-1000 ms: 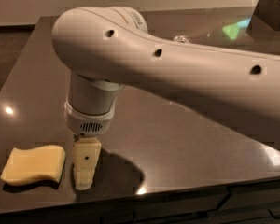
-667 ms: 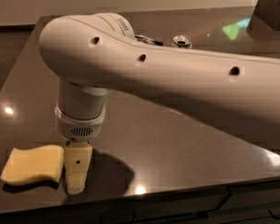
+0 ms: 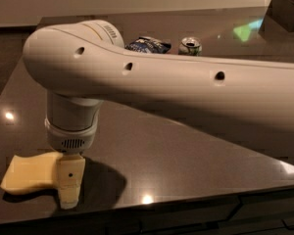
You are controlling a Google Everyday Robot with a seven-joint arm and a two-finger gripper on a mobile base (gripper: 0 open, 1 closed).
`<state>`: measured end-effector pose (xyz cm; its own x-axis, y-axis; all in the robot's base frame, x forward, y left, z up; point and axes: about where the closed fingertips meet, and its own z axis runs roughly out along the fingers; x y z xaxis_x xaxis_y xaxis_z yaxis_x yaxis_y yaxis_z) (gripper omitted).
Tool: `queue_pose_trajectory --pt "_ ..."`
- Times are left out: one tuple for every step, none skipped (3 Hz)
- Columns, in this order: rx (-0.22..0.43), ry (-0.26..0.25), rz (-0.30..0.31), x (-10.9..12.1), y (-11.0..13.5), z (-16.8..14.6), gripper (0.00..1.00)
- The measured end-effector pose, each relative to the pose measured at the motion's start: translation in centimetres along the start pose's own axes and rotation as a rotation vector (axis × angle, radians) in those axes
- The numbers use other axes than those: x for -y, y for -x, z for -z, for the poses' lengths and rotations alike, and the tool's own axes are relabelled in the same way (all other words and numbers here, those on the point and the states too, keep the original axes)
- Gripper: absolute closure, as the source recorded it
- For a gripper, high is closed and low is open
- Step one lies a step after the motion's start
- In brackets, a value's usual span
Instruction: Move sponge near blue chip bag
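The pale yellow sponge lies flat on the dark table at the front left corner. My gripper hangs from the white arm and points down at the sponge's right end, its cream fingers overlapping that edge. The blue chip bag lies far back on the table, partly hidden behind the arm.
A silver soda can stands just right of the blue chip bag. A dark box sits at the back right. My large white arm spans the middle of the view. The table's front edge runs just below the sponge.
The arm has swung left, bringing my gripper from beside the sponge to over its right end. The chip bag and can have come into view behind the arm.
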<state>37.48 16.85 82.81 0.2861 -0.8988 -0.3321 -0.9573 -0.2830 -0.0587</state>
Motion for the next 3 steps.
queue_pose_trajectory --pt "0.0 0.0 0.001 0.0 0.0 0.0 0.0" --pt "0.002 0.03 0.009 0.5 0.9 -0.5 0.17" --pt "0.002 0.054 0.007 1.0 1.4 -0.6 0.41"
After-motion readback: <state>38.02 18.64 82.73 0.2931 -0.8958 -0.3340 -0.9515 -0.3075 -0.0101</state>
